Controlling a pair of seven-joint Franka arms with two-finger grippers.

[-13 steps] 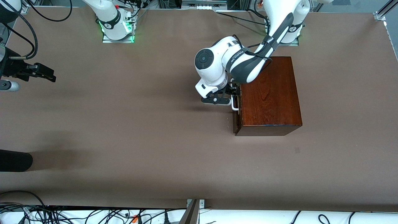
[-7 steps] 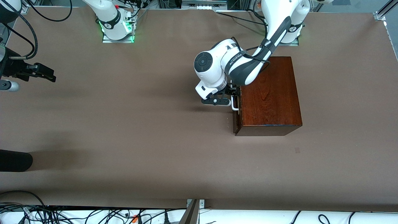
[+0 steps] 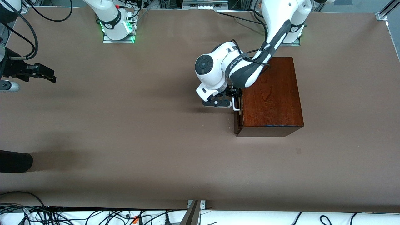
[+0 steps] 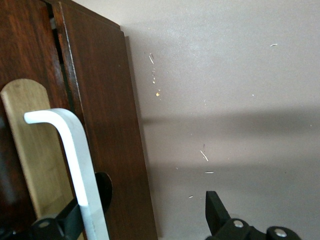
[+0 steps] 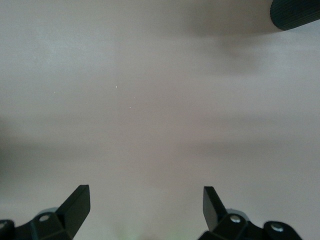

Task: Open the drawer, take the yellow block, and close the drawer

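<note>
The dark mahogany box [image 3: 272, 93] stands at the left arm's end of the table. Its drawer [image 3: 236, 120] faces the table's middle, its front about flush with the box. My left gripper [image 3: 234, 95] is open at the white U-shaped handle [image 3: 235, 104]. In the left wrist view the handle [image 4: 75, 160] runs just beside one finger [image 4: 55, 227], while the other finger [image 4: 215, 210] hangs over bare table past the drawer front [image 4: 110, 125]. My right gripper [image 3: 47, 75] waits open over the right arm's end of the table, nothing between its fingers [image 5: 75, 205]. The yellow block is hidden.
A black cylinder-shaped object [image 3: 15, 161] juts in at the right arm's end of the table, nearer the front camera, and also shows in the right wrist view [image 5: 297, 12]. Cables [image 3: 93, 215] lie along the table's front edge.
The left arm's wrist and elbow have dipped slightly, with the gripper staying at the handle. The drawer and the right arm have not moved.
</note>
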